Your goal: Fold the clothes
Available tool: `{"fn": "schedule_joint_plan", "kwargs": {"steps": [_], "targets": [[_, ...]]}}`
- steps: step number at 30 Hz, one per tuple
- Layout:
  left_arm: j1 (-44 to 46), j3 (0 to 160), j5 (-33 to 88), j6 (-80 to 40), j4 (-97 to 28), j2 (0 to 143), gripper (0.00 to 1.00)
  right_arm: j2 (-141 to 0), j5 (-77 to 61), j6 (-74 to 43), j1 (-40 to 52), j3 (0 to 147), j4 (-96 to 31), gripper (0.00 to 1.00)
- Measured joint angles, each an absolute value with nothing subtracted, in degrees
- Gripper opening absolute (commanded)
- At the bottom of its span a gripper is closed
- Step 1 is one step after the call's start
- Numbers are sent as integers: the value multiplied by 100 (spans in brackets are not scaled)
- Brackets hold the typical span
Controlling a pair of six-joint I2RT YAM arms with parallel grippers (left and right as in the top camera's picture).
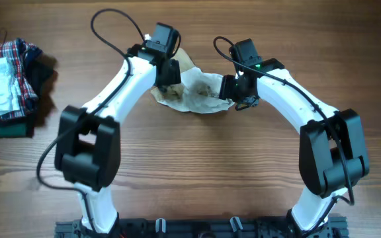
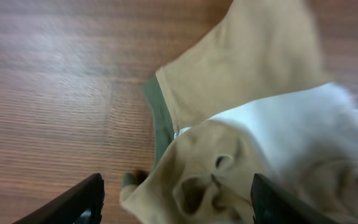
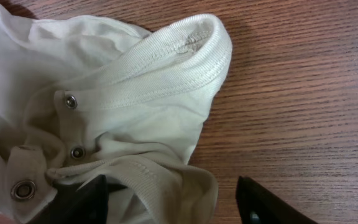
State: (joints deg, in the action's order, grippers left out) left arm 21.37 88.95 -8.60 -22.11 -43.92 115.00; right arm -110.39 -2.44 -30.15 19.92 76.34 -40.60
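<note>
**Garment in the middle, stack at the left edge**

The small garment (image 1: 194,89) lies on the surface (image 1: 197,172) at the middle, toward the far side. The left arm's fingers (image 2: 73,202) straddle its left end, and the right arm's fingers (image 3: 263,202) straddle its right end. A stack of clothes (image 1: 5,79) sits well apart at the left edge.

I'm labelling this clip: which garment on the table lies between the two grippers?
The small cream-and-tan garment in the middle of the table, between the left gripper and right gripper. The red-and-blue plaid garment sits apart at the picture's left edge.
</note>
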Motion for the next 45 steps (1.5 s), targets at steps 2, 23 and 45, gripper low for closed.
{"fn": "schedule_joint_plan", "kwargs": {"steps": [2, 23, 45], "targets": [[2137, 8930, -878, -2209, -4442, 11122, 72, -11037, -244, -2950, 1992, 7634, -4058, 73], [2137, 9048, 611, -2150, -4598, 11863, 4, -10189, -1149, -1142, 1992, 7623, -4969, 4], [2130, 9050, 609, -2147, -4237, 12298, 14, -10973, -1400, -768, 1992, 7620, -4451, 19]]}}
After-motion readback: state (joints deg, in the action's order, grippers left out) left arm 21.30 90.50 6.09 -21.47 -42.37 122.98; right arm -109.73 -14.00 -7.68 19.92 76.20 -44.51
